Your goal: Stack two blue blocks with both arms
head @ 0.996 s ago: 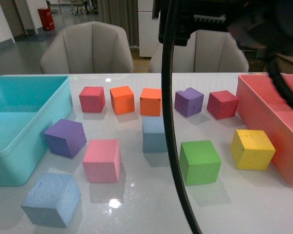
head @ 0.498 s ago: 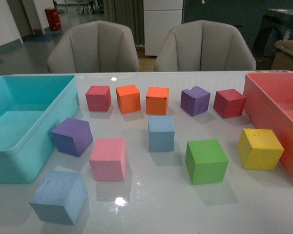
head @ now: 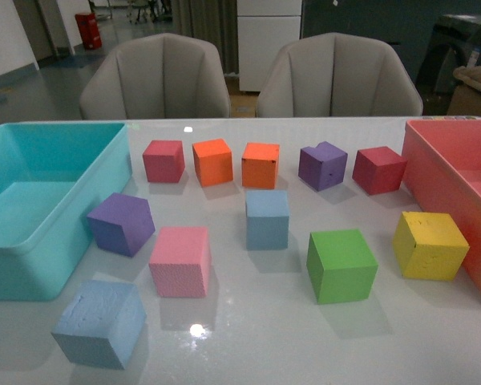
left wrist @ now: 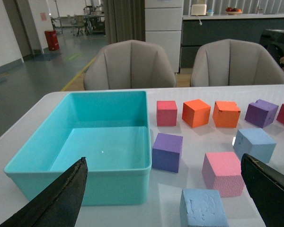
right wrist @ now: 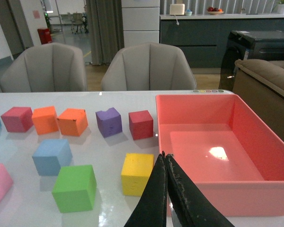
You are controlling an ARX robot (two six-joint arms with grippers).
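Blocks well apart, neither gripped.
Near blue block (head: 100, 323) sits front-left, just before turquoise bin (head: 32, 247), nearest left gripper (left wrist: 163, 163), fingers spread wide and empty. Second blue block (head: 268, 219) lies mid-table, probably suiting right gripper (right wrist: 164, 189), pinched closed on nothing.

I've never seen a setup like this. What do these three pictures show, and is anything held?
It is a two-armed robot facing a white table. The front picture comes from a camera on its body; neither arm shows there. The other two come from cameras on its wrists. The left gripper stands wide open; the right gripper is shut, and neither holds anything. On the table lie coloured cubes, including two blue blocks, one mid-table and one nearer the robot, between a turquoise bin and a pink bin.
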